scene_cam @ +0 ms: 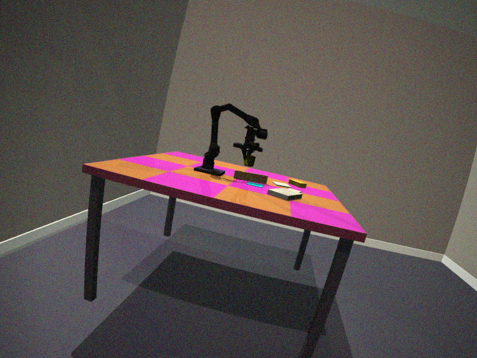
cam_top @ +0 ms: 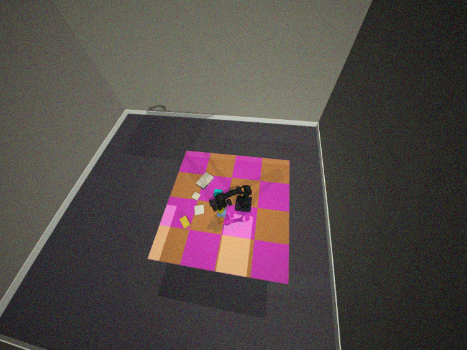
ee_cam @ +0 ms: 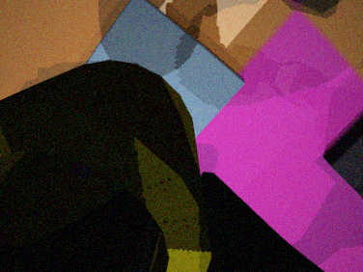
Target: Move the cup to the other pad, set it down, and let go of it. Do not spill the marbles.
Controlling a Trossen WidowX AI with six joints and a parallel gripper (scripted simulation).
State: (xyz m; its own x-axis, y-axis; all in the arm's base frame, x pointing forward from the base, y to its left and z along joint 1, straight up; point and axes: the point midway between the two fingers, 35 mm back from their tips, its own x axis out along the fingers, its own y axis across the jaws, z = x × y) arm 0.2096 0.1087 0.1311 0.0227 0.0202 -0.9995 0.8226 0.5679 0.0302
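Observation:
The yellow cup (cam_top: 220, 210) (scene_cam: 250, 160) (ee_cam: 169, 203) is off the table, in the air over the blue pad (cam_top: 222, 215) (ee_cam: 212, 92). My gripper (scene_cam: 245, 159) is shut on the cup's wall and points down. In the exterior view the cup looks slightly tilted. Its inside is dark in the wrist view, and I cannot make out the marbles. The cyan pad (cam_top: 218, 192) (scene_cam: 254, 185) lies bare on the other side of a low brown wall (scene_cam: 250, 177).
A thick pale block (cam_top: 204, 180) (scene_cam: 284, 193), a small white square (cam_top: 195, 195), a larger white square (cam_top: 199, 210) and a yellow block (cam_top: 184, 221) (scene_cam: 297, 183) lie out beyond the pads. The low wall stands between the pads. The arm's black base (cam_top: 243, 203) (scene_cam: 209, 170) stands behind.

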